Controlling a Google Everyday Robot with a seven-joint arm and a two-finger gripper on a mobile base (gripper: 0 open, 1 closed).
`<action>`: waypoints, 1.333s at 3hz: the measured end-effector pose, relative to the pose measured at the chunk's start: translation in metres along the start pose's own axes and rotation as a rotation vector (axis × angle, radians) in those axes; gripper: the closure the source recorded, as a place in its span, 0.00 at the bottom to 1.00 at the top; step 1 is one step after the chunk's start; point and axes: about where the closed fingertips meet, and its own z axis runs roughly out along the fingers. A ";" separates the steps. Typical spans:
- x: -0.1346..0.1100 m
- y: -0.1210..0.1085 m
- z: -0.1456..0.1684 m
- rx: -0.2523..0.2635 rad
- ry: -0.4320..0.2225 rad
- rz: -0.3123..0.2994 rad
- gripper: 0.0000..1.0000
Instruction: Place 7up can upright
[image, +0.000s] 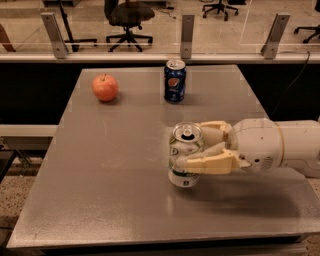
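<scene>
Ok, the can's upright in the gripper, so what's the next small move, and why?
Probably lower the can further until it rests on the table. The 7up can is held upright with its base apparently just above the table, and the fingers are shut around its middle. The apple and the Pepsi can sit well behind it, out of the way.
</scene>
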 end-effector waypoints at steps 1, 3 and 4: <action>0.006 0.003 0.001 0.027 -0.023 -0.035 1.00; 0.016 0.005 0.004 0.042 -0.022 -0.070 0.59; 0.019 0.006 0.006 0.043 -0.020 -0.082 0.28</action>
